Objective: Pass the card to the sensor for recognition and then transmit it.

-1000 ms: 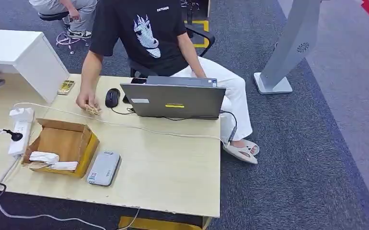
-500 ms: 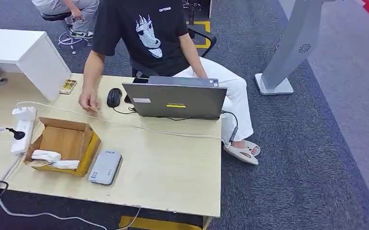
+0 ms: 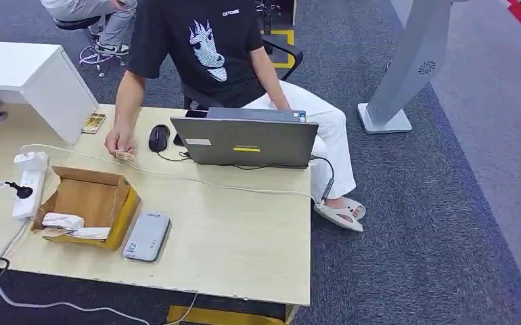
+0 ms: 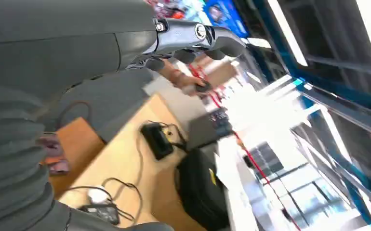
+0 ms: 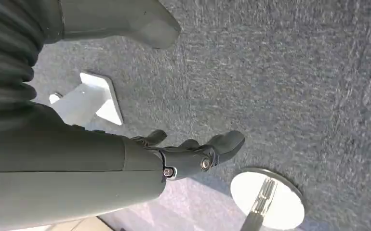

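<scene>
A person in a black T-shirt sits behind the desk (image 3: pixel 244 250) and holds a small tan card (image 3: pixel 126 156) low over the desk, beside the black mouse (image 3: pixel 157 137). The grey flat sensor (image 3: pixel 147 237) lies near the desk's front edge, to the right of an open cardboard box (image 3: pixel 88 200). My left hand (image 4: pixel 193 41) is raised off to the side of the desk, its fingers spread and holding nothing. My right hand (image 5: pixel 193 156) hangs over grey carpet, fingers apart and empty.
A grey laptop (image 3: pixel 247 141) stands at the desk's far side, with a white cable (image 3: pixel 244 187) running across the desk. A white power strip (image 3: pixel 30 184) lies at the left. A white cabinet (image 3: pixel 34 74) and a grey kiosk stand (image 3: pixel 406 68) flank the desk.
The person's hand with the card has slid a little to the left along the desk. The view has wobbled slightly.
</scene>
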Controlling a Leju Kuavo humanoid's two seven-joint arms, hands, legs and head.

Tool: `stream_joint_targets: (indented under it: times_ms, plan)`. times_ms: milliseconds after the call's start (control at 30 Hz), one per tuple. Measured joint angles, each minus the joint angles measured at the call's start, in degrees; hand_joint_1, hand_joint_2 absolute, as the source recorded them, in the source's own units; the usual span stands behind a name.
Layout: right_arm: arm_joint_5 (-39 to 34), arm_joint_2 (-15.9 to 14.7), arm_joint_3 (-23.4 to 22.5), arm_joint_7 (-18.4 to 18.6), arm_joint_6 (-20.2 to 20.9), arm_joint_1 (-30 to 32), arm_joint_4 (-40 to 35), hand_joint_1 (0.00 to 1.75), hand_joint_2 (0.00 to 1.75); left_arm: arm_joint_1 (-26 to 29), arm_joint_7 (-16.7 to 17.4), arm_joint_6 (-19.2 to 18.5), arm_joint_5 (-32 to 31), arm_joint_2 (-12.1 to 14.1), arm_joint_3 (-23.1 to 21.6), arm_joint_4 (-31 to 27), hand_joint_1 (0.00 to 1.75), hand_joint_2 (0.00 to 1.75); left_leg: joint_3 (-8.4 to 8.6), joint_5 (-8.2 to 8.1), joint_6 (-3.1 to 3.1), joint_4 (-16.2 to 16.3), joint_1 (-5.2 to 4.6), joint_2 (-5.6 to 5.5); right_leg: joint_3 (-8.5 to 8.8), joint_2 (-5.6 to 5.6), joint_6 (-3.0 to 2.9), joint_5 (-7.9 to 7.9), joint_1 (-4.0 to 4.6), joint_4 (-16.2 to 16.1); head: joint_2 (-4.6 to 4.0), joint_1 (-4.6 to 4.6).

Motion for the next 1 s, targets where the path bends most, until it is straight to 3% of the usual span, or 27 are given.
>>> stream_joint_targets:
  times_ms: [67,133,233,400,900,1000]
  plan:
    - [-0.02,0.0,-0.02,0.46,0.5,0.04,-0.13,0.0,1.75,-1.58,-1.29,-5.37,-4.13,-1.38,-0.92,-2.82,0.0,1.75,0.01,0.01,0.01,0.09,-0.03,0.0,-0.18,0.03,0.02,0.01,-0.03,-0.02,0.0,0.02]
    - [-0.02,0.02,-0.02,0.85,1.03,0.06,-0.35,0.0,1.75,-3.69,-1.42,-8.12,-8.05,-2.96,-3.37,-4.39,0.0,1.75,-0.05,0.01,0.02,0.13,-0.02,-0.05,-0.16,-0.02,0.03,0.01,-0.03,-0.02,0.0,0.02]
    - [-0.02,0.04,-0.02,1.01,1.29,0.1,-0.74,0.0,1.75,-5.77,-0.94,-8.08,-11.82,-4.41,-8.88,-5.63,0.0,1.75,-0.09,0.02,0.04,0.12,-0.03,0.04,-0.07,0.06,0.07,0.07,-0.03,-0.01,0.0,0.02]
    - [0.0,0.04,-0.02,1.07,1.44,0.33,-1.01,0.0,1.75,-6.86,-0.74,-7.68,-11.78,-5.4,-12.18,-6.44,0.0,1.75,-0.09,0.02,0.04,0.12,-0.02,0.15,-0.14,0.19,0.08,0.08,-0.02,-0.01,0.0,0.02]
    - [-0.02,0.04,-0.02,1.23,1.55,0.44,-1.2,0.0,1.75,-6.94,-0.78,-8.17,-11.69,-6.41,-13.86,-6.99,0.0,1.75,-0.09,0.02,0.04,0.12,-0.01,0.17,-0.18,0.2,0.08,0.07,-0.02,-0.01,0.0,0.02]
    - [-0.02,0.04,-0.04,1.31,2.19,0.48,-1.2,0.0,1.75,-7.28,-1.18,-9.15,-16.96,-6.36,-16.73,-6.81,0.0,1.75,-0.11,0.02,0.04,0.13,-0.01,0.14,-0.31,0.17,0.08,0.08,-0.02,-0.02,0.0,0.0]
